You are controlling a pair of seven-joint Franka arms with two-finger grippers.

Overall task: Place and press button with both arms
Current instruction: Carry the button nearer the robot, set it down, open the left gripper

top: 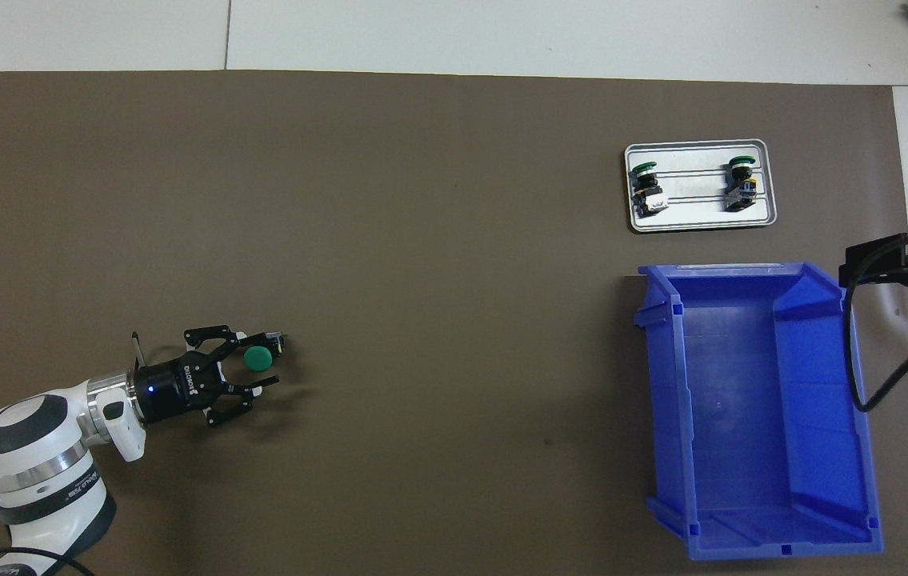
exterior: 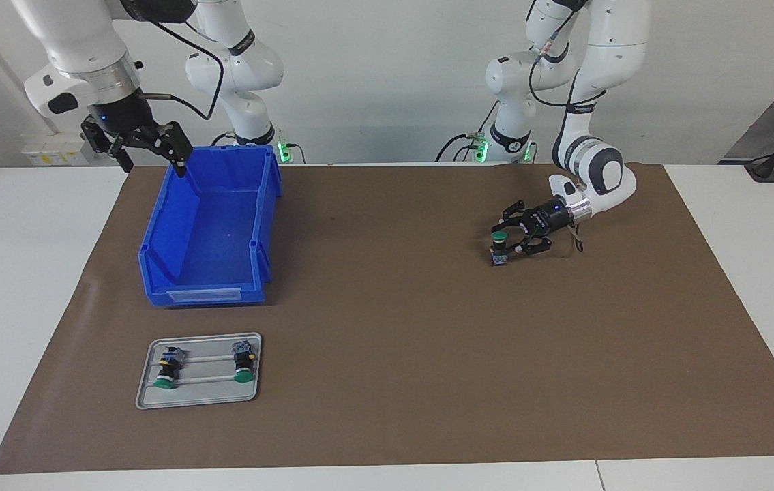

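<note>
While the button [exterior: 498, 247] stands cap-up between the left hand's [exterior: 504, 240] parted fingers, maybe just let go | right hand [exterior: 155, 151] waits open over the bin [exterior: 209, 232]

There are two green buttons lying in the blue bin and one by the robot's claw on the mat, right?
Not quite. The two spare buttons lie on the grey tray, not in the blue bin; the facing view shows the bin holds none. The third button is indeed at the left end effector, on the mat.
</note>
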